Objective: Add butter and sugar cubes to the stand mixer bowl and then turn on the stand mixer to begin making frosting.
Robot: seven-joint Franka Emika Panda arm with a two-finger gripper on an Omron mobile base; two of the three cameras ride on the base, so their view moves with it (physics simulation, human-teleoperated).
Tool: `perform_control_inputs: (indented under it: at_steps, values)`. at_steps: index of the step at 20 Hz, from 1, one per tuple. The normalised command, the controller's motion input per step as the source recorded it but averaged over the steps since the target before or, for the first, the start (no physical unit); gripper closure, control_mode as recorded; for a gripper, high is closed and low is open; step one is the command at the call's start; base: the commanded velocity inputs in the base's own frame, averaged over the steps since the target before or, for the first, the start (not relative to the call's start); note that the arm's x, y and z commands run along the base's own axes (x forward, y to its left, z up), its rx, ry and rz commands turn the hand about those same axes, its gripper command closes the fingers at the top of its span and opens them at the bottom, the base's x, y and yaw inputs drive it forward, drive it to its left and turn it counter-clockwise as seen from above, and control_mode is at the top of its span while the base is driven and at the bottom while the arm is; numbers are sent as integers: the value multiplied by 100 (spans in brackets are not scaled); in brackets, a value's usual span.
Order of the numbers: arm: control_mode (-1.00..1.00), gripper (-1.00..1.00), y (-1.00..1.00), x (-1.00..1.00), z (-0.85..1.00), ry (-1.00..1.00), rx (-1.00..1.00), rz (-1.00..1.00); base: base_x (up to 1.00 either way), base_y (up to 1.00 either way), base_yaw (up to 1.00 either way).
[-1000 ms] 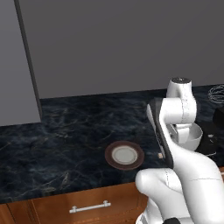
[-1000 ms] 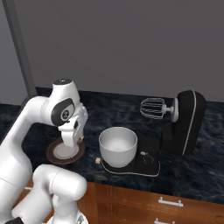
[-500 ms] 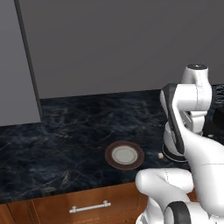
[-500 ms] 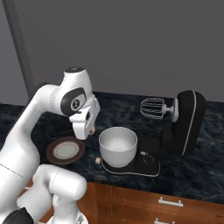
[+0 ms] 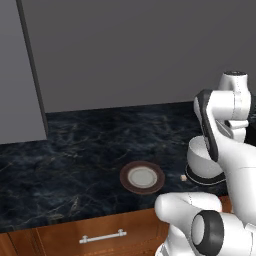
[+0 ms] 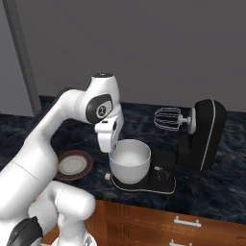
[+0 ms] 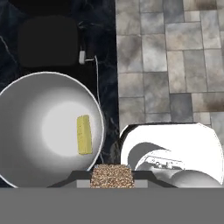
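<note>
Fingers (image 7: 112, 176) set narrow, clamped on one sugar cube (image 7: 112, 175) above the stand mixer bowl (image 7: 26, 131) rim. Butter (image 7: 84, 134) lies inside bowl. Second sugar cube (image 6: 107, 176) on worktop (image 5: 75, 165) near front edge.

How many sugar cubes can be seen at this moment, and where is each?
2. One sugar cube sits between the gripper's fingertips, just off the stand mixer bowl's rim. The other cube lies on the counter between the plate and the bowl. None shows inside the bowl.
</note>
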Motion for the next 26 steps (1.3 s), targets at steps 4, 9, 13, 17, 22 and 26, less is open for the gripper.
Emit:
perform_control_inputs:
  at_steps: [4, 9, 13, 17, 22, 26]
  values:
    - [-100, 100, -19, 29, -40, 9, 0, 4, 0, 0, 0]
    - [-100, 100, -15, 29, -39, 2, 0, 5, 0, 0, 0]
    - [-100, 100, -7, 22, -40, 0, 0, 4, 0, 0, 0]
    - [-100, 100, 0, 19, -39, 0, 0, 0, 0, 0, 0]
    - [-100, 100, 0, 12, -33, 0, 0, 0, 0, 0, 0]
    - [-100, 100, 0, 4, -34, 0, 0, 0, 0, 0, 0]
